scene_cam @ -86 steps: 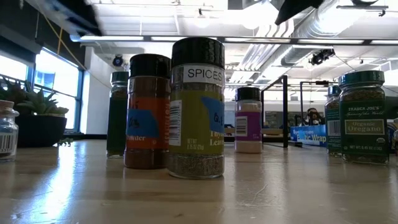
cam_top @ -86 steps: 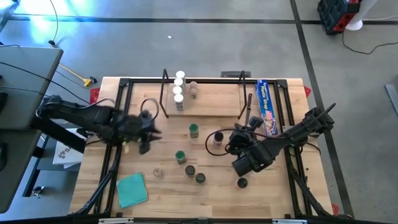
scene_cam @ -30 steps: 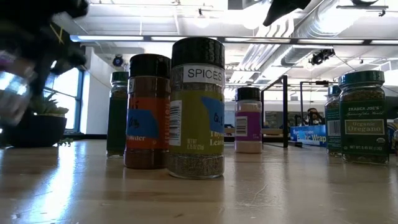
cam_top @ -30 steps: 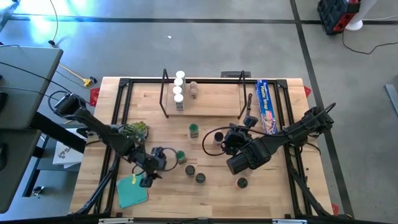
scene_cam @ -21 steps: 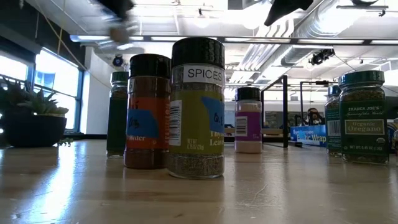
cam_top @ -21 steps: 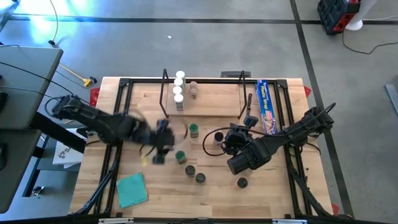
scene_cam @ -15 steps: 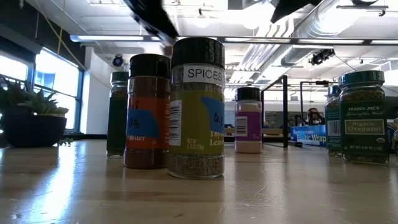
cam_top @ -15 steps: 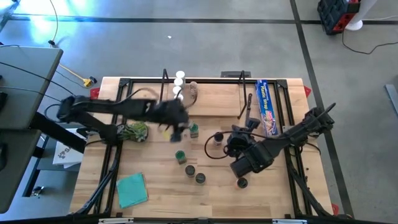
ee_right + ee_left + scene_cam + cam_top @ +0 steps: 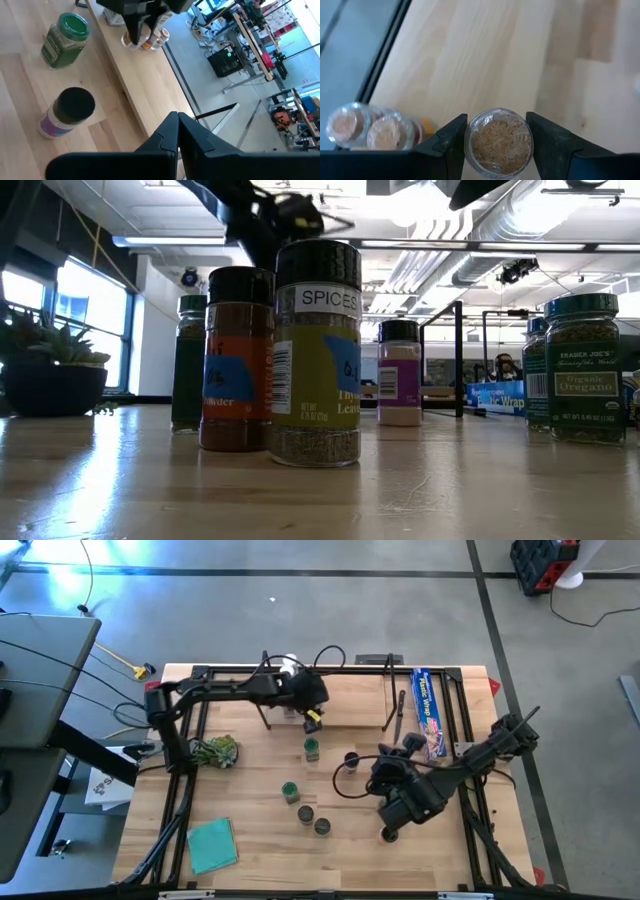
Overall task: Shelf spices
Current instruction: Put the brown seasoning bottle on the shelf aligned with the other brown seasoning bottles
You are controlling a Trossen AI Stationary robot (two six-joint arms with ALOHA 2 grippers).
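Note:
My left gripper (image 9: 306, 706) hovers over the light-wood shelf (image 9: 350, 692) at the table's far side, shut on a small clear jar of tan spice (image 9: 498, 142). It also shows in the right wrist view as the left gripper (image 9: 137, 22) above the shelf board. White-lidded jars (image 9: 289, 668) stand on the shelf's left end. My right gripper (image 9: 177, 125) is shut and empty, right of a black-lidded jar (image 9: 351, 760). More spice jars stand upright on the table: green lids (image 9: 312, 748) (image 9: 290, 790), black lids (image 9: 306, 813) (image 9: 322, 827) (image 9: 389, 834). My left gripper pinches the clear jar by its side wall (image 9: 470, 145) between the two fingers, one finger on each side. The jar's round end faces the wrist camera. It is lifted clear, above the shelf board.
A long blue wrap box (image 9: 430, 712) lies at the shelf's right end. A teal cloth (image 9: 212, 845) sits at the near left, a small green plant (image 9: 215, 751) at the left. In the low view, jars (image 9: 317, 350) (image 9: 238, 360) (image 9: 583, 365) crowd the near table.
My left gripper, shut on the clear jar beside the teal cloth, has risen and swung fast toward the table's far edge. It now hangs over the shelf's left part. The jar has been lifted clear of the table and carried along. My right arm has barely shifted.

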